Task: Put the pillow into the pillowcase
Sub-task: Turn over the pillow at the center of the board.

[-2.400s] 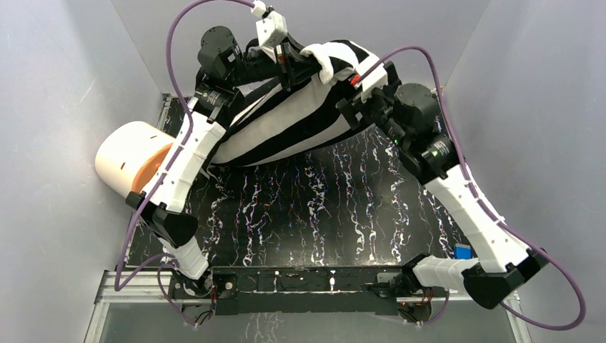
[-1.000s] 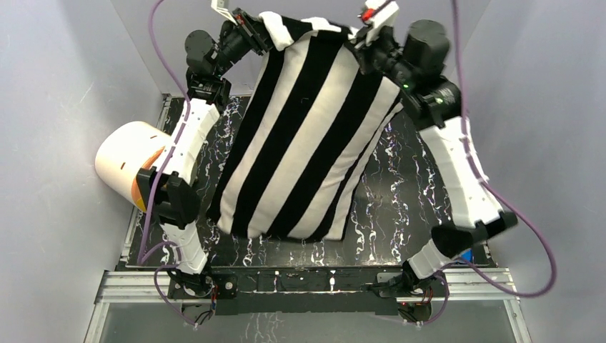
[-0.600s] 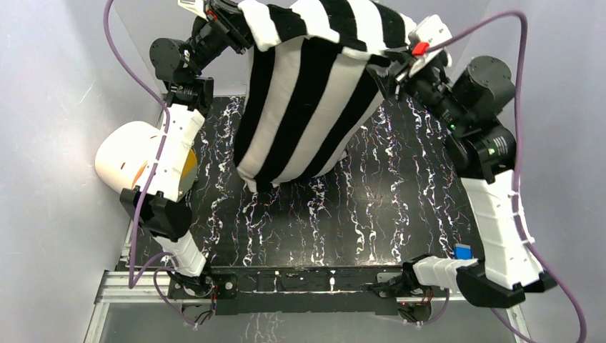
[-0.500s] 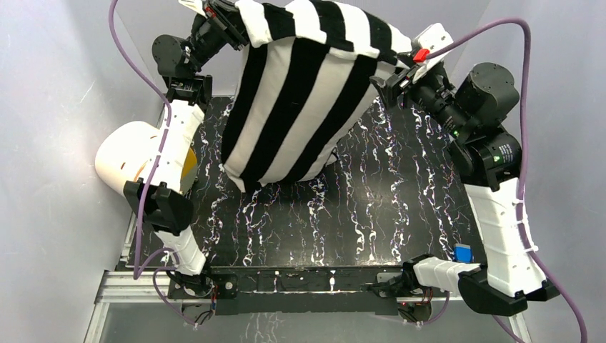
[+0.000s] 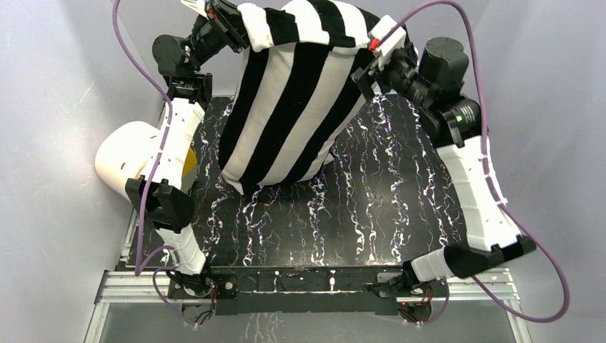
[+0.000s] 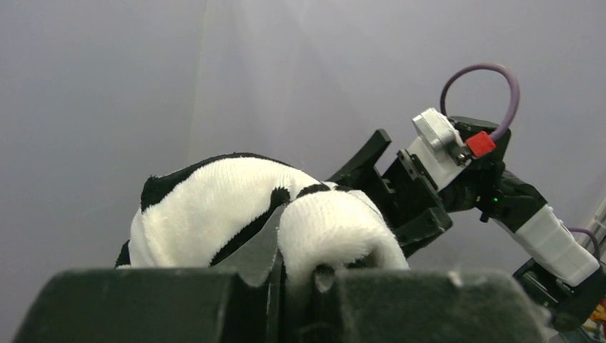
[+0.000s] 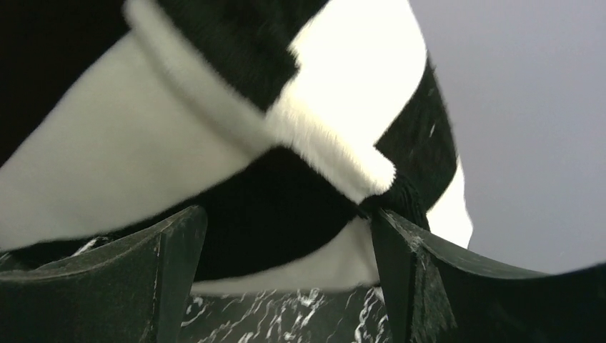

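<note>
Top external: plump striped pillowcase [image 5: 293, 107] hangs over the worktop [image 5: 371, 207].
Left jaws clamp one corner, right jaws gape apart; probably soft, light and floppy, so pinch the hem.

The pillowcase [image 5: 293, 93] is held up over the far half of the worktop [image 5: 386, 214]. Its upper left corner is clamped in the left gripper [image 5: 230, 16] just left of the middle. Its upper right corner is seen between the parted jaws of the right gripper [image 5: 366, 71], further right. Its lower end is hung towards the middle of the worktop. A cylinder [image 5: 121, 161] is laid at the left edge, left of the pillowcase and partly behind the left arm [image 5: 175, 143].
</note>
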